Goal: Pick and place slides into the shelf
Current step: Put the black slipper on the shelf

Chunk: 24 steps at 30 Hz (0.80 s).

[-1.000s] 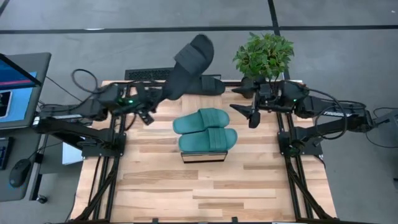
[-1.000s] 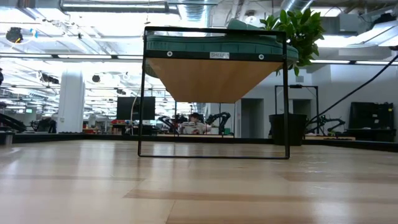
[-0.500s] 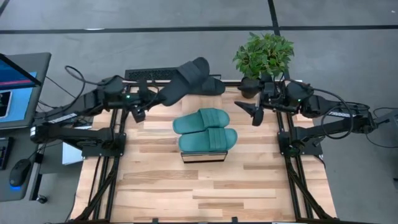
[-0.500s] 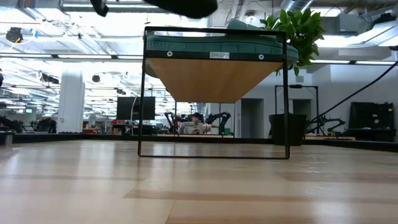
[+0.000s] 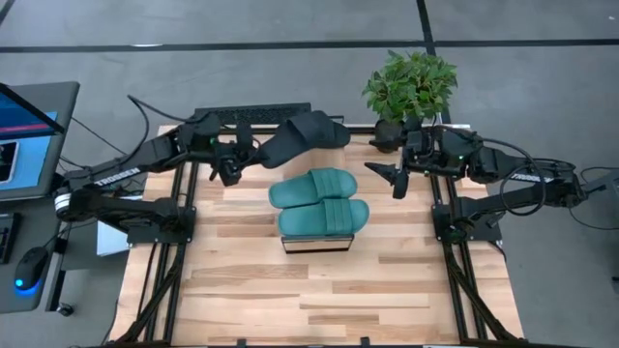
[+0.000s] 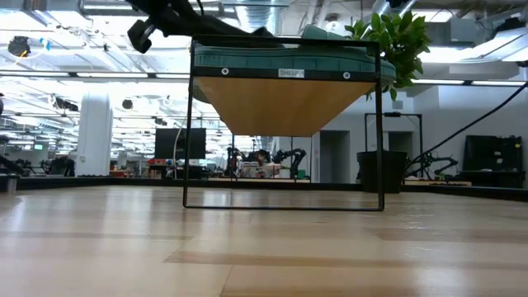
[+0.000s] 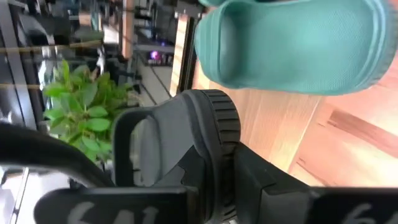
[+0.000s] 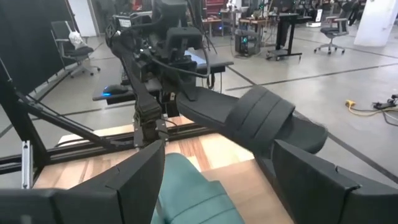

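Note:
My left gripper (image 5: 247, 155) is shut on a black slide (image 5: 295, 138), carried over the table's far part, behind the shelf. The second black slide (image 5: 338, 133) lies at the far edge, partly hidden by the first. Two teal-green slides (image 5: 319, 200) lie side by side, soles down, on the shelf's wood top (image 5: 314, 242); the low view shows them on the black-framed shelf (image 6: 285, 91). My right gripper (image 5: 395, 176) hovers open to the right of the teal slides, touching nothing. My left gripper holds the black slide by its heel end (image 8: 186, 102), pinched between the two fingers. They come roughly level from the table's left, along the slide's length. The slide is lifted clear and lies nearly level, its strap (image 8: 261, 115) and toe pointing toward the table's right.
A potted plant (image 5: 411, 85) stands at the far right corner, just behind my right arm. A keyboard (image 5: 247, 114) lies beyond the far edge and a laptop (image 5: 24, 135) sits left of the table. The near half of the wooden tabletop (image 5: 319, 300) is bare.
My left gripper has come down, tipping the black slide from steeply raised to nearly level. The slide has dropped to just behind the shelf, over the other black slide, and now shows at the top of the low view.

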Each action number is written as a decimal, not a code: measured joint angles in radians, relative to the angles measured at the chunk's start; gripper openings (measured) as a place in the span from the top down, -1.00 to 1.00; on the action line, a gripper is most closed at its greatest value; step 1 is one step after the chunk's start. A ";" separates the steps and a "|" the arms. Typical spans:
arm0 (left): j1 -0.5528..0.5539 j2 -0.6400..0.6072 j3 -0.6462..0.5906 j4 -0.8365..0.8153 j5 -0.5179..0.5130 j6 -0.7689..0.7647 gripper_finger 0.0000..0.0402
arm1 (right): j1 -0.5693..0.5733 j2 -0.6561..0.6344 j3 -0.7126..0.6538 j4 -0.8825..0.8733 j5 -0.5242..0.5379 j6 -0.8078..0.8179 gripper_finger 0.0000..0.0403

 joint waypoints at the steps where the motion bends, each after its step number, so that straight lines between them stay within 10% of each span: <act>1: 0.005 0.004 0.000 0.001 0.023 0.011 0.85 | 0.000 0.000 0.000 -0.002 0.000 0.000 -0.42; 24: 0.370 0.132 0.000 -0.006 0.660 0.268 0.85 | 0.000 -0.088 0.000 -0.091 -0.001 0.044 -0.42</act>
